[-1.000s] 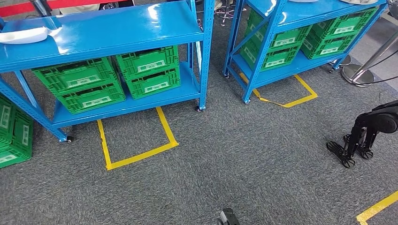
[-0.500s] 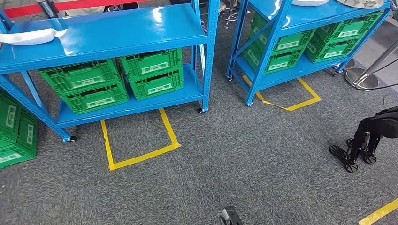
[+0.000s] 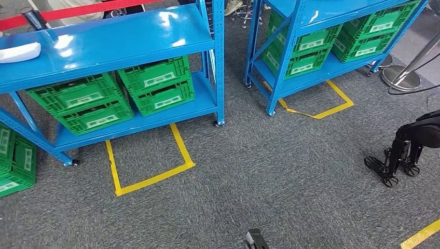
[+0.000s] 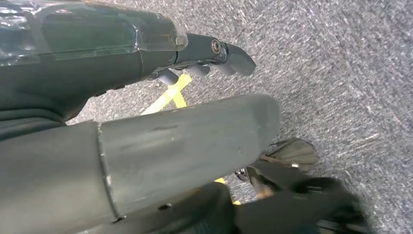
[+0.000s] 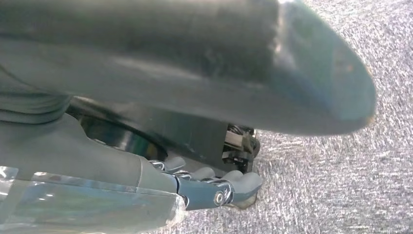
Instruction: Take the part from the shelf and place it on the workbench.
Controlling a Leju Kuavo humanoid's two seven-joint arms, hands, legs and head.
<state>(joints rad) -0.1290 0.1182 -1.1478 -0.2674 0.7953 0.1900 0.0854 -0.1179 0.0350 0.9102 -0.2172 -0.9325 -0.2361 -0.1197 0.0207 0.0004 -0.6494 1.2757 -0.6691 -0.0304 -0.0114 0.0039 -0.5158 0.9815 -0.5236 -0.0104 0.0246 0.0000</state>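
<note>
A white curved part (image 3: pixel 19 52) lies on the top board of the left blue shelf (image 3: pixel 119 39), at its far left end. I am standing back from the shelf on the grey carpet. My left hand (image 4: pixel 87 87) hangs over the carpet with its thumb (image 4: pixel 204 136) and fingers (image 4: pixel 219 51) stretched out and nothing in it. My right hand (image 5: pixel 126 161) hangs the same way, its fingers (image 5: pixel 229 187) apart and empty.
Green crates (image 3: pixel 155 83) fill the lower boards of the left shelf and of a second blue shelf (image 3: pixel 290 46) to the right. A yellow tape square (image 3: pixel 150 166) marks the floor before each shelf. A black wheeled stand (image 3: pixel 402 150) and a stanchion base (image 3: pixel 402 78) are at the right.
The whole picture has barely shifted: the shelves still sit at about the same place and the second shelf's top is still in the frame, so the camera has barely moved. Both hands stay empty.
</note>
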